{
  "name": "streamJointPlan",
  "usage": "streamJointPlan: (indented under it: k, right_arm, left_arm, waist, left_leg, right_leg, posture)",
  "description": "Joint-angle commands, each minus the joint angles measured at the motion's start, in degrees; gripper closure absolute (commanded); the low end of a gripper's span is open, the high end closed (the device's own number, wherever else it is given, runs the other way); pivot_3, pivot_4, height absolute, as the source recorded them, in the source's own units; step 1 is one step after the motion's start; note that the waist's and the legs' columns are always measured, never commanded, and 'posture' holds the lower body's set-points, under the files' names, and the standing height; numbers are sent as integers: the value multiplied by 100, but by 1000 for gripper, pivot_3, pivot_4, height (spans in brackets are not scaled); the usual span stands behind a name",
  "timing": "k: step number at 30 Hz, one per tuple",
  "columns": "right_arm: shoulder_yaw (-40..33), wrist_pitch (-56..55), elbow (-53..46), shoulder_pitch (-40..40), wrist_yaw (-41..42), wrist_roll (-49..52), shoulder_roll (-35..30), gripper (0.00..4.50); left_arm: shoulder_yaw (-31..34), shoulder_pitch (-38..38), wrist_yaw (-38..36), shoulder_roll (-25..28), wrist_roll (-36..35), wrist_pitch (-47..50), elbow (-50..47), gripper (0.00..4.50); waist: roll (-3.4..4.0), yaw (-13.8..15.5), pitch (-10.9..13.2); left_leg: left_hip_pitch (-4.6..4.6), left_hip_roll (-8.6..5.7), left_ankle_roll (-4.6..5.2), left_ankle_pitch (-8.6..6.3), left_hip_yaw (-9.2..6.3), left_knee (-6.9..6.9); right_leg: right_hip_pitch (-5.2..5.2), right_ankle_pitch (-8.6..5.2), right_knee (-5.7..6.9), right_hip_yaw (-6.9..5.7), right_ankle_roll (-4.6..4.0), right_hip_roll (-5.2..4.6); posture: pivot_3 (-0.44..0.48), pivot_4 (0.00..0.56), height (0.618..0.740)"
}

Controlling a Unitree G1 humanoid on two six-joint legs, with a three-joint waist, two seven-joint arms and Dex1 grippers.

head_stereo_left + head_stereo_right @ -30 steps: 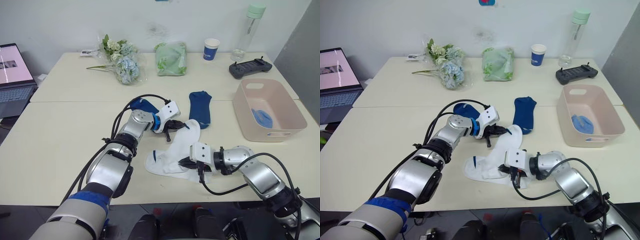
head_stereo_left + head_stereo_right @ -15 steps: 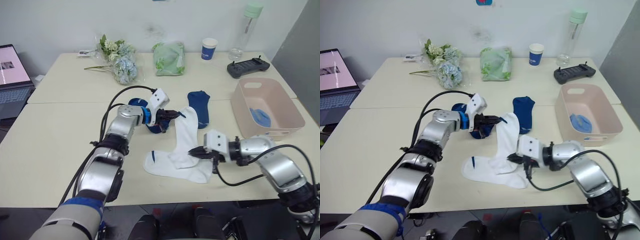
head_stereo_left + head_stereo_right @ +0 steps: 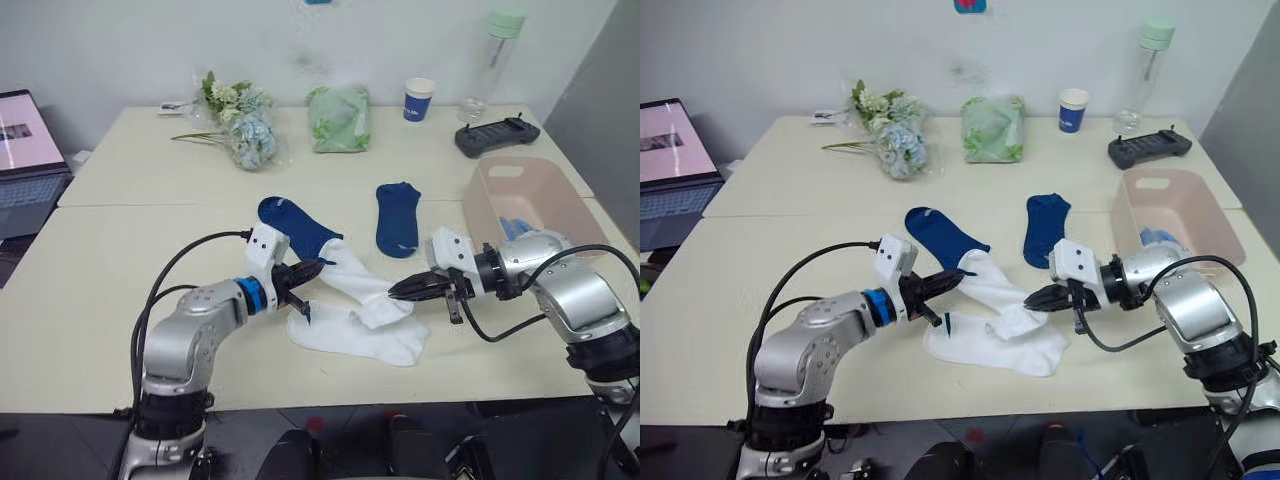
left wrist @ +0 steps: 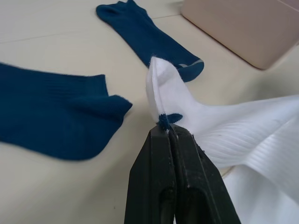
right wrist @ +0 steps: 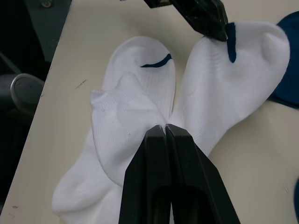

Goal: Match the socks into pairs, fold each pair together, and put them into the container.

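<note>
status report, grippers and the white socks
Left gripper shut on upper white sock at its dark-trimmed end; right gripper shut on its other end. Second white sock flat beneath. Container holds light blue sock. Nothing blocking.

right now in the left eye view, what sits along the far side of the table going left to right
laptop → flower bouquet → pale green cloth bundle → blue paper cup → clear water bottle → dark handheld controller
</note>
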Motion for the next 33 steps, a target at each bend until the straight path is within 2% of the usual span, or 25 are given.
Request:
streamJointPlan:
  k: [1, 4, 6, 9, 11, 14, 17, 20, 23, 26, 29, 33]
  right_arm:
    - [62, -473, 174, -36, 205, -26, 171, 4478]
    - [73, -646, 248, 7, 131, -36, 430, 3799]
    - [-13, -946, 403, 61, -17, -257, 399, 3113]
    - [-440, -618, 259, 291, -381, 19, 422, 1989]
    - [-729, -127, -20, 470, -625, 322, 414, 1391]
    - [-1341, 1013, -791, 1222, -1226, 778, 229, 1391]
    - [-1584, 1515, -1535, 2077, -1561, 899, -10, 1391]
    - [-1590, 1688, -1888, 2441, -2039, 834, 82, 1391]
    - [-1449, 1792, -1980, 2456, -2456, 763, 312, 1391]
    - [-1284, 2324, -1934, 2396, -3272, 768, 961, 1391]
    - [-1021, 2596, -1974, 2471, -3426, 685, 997, 1391]
    - [-1038, 3147, -1978, 2249, -3735, 998, 1332, 1391]
  left_arm:
    - [104, 623, 440, -70, -151, 105, -804, 4500]
    - [112, 1081, 786, -268, -256, 115, -1116, 4500]
    - [11, 1213, 931, -355, -234, -35, -1112, 4500]
    - [-183, 1382, 1107, -374, -66, -389, -1024, 4500]
    - [-207, 1458, 1230, -423, -37, -563, -988, 4500]
    - [-172, 1489, 1356, -416, 45, -920, -890, 4500]
    - [-100, 1508, 1346, -315, 22, -1144, -855, 4500]
    - [-94, 1537, 1287, -211, -68, -1181, -816, 4500]
    - [-216, 1529, 1157, -62, -54, -1253, -730, 4500]
    - [-368, 1439, 987, 51, -65, -1385, -574, 4500]
    - [-402, 1360, 981, 86, -57, -1451, -476, 4500]
    - [-453, 1251, 1016, 54, -40, -1501, -367, 4500]
  waist:
    - [1, 1, -1]
    - [1, 3, -1]
    - [1, 37, -1]
    - [1, 111, -1]
    - [1, 122, -1]
    - [1, 165, -1]
    - [2, 223, -2]
    - [7, 178, -4]
    - [7, 140, -4]
    - [6, 129, -5]
    - [6, 143, -5]
    - [6, 142, -5]
  left_leg:
    - [1, 0, 0, 0, 1, -1]
    - [3, 4, -1, 0, 3, -7]
    - [3, 3, -1, 0, 1, -6]
    - [10, -2, -1, 0, 1, -2]
    - [8, -2, 0, -1, 1, -3]
    - [1, 0, 0, -1, -2, -8]
    - [2, -2, 0, -1, 2, -10]
    - [9, -5, 1, -2, 16, -10]
    - [15, -8, 1, -1, 18, -9]
    - [18, -9, 0, -1, 12, -9]
    - [11, -7, 0, -1, 9, -9]
    - [11, -8, 0, -1, 8, -9]
  right_leg:
    - [1, 0, -1, 0, 0, 0]
    - [-2, 0, -5, 3, 0, 0]
    - [-1, 1, 0, 0, -1, 1]
    - [12, 1, -4, 1, -2, 0]
    - [12, 1, -9, 1, -1, -1]
    - [3, 1, -11, -1, -2, -1]
    - [6, 0, -11, 0, -2, -1]
    - [8, 0, -9, 7, -3, 2]
    - [13, 1, -7, 7, -3, 9]
    - [16, 1, -6, 0, -4, 13]
    - [10, 2, -8, 2, -4, 7]
    - [14, 2, -11, 2, -4, 5]
  posture:
    - [0, 150, 740]
    - [0, 150, 740]
    - [0, 150, 740]
    - [0, 150, 740]
    - [0, 150, 740]
    - [0, 150, 740]
    - [0, 150, 740]
    - [0, 150, 740]
    - [0, 150, 740]
    - [0, 150, 740]
    - [0, 150, 740]
    - [0, 150, 740]
